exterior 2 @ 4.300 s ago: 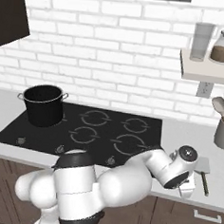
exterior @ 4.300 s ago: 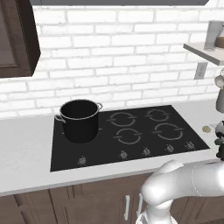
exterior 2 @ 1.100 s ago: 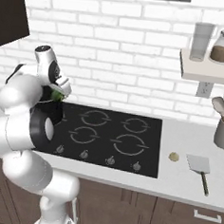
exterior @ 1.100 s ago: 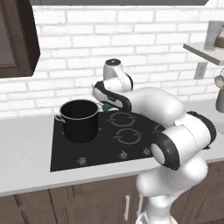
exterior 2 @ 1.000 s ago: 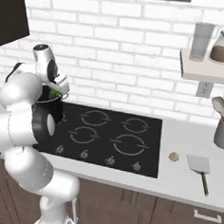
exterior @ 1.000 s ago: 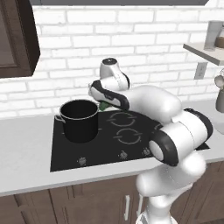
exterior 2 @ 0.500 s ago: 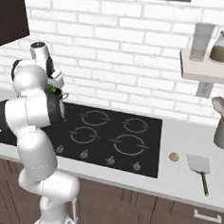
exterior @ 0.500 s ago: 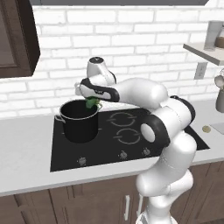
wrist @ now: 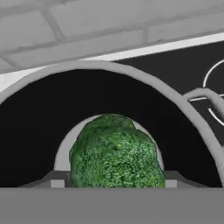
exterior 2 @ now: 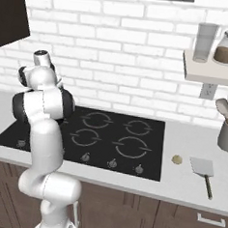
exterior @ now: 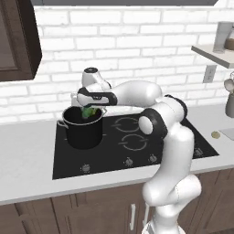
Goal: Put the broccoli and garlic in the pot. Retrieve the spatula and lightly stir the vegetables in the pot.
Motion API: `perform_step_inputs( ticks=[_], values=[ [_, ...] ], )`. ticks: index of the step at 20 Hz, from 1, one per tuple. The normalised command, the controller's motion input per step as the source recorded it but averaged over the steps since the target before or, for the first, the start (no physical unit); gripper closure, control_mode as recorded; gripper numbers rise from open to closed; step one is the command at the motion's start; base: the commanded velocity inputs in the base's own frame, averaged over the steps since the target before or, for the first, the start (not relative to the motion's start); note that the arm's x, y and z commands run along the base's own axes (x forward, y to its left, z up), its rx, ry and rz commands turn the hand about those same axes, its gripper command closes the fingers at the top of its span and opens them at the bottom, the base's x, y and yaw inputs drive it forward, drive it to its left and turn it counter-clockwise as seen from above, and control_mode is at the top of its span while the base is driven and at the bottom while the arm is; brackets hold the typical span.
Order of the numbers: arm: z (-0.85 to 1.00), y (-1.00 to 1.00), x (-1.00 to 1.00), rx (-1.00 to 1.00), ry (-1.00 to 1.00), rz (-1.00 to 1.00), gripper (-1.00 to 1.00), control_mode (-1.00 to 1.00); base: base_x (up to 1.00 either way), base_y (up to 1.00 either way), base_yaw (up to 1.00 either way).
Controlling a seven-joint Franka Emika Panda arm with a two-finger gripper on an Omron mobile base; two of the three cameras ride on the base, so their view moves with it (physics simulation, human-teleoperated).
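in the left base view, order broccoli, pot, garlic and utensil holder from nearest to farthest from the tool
1. broccoli, between the tool's fingers
2. pot, directly below
3. garlic, on the counter far right
4. utensil holder, far right edge; close to garlic's distance

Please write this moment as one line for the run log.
phase: carry broccoli to pot | gripper: shut on broccoli, above pot mouth | garlic: on counter beside spatula | next: release

Both base views look forward and down from behind the arm, sharing the cooktop (exterior: 137,141) and counter (exterior 2: 188,182). The hand view peers close down past the gripper (wrist: 114,181) into the pot (wrist: 39,131).
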Motion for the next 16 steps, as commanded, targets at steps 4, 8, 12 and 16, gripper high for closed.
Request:
perform_step_inputs(
  ticks=[4, 8, 12, 16],
  values=[
    [-0.43, 0.31, 0.38, 0.00, 0.08, 0.00, 1.00, -1.00, 0.00, 0.00, 0.00],
    [-0.28, 0.19, 0.30, 0.00, 0.06, 0.00, 1.00, -1.00, 0.00, 0.00, 0.00],
    [-0.27, 0.09, 0.07, -0.02, 0.01, 0.00, -1.00, -1.00, 0.00, 0.00, 0.00],
    [-0.15, -0.02, -0.02, -0.05, 0.00, 0.00, -1.00, -1.00, 0.00, 0.00, 0.00]
  ],
)
